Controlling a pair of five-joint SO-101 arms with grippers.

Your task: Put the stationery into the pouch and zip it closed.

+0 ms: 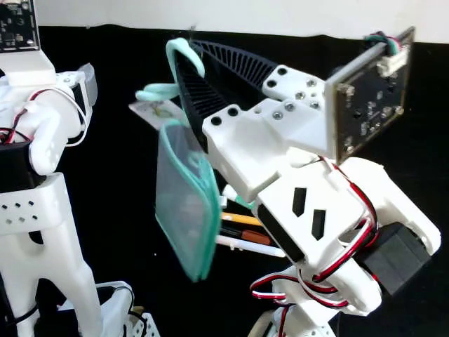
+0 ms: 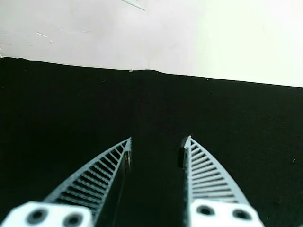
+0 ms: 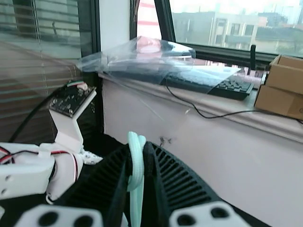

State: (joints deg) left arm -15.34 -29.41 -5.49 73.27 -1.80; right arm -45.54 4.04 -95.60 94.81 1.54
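- Right gripper [image 3: 137,142] is clamped tight on the pouch's teal rim.
- Pouch [image 1: 184,203] hangs off the table, just in front of the pens [image 1: 242,228] lying below.
- Left gripper [image 2: 156,142] is part open and empty over the black table [image 2: 71,104].
- Step looks like presenting the pouch for loading. Keep the pinch firm, keep the pouch raised, and hold it steady so the left can grip it too.

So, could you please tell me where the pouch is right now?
In the high view the pouch hangs mid-frame from the right gripper, above the pens on the black table.
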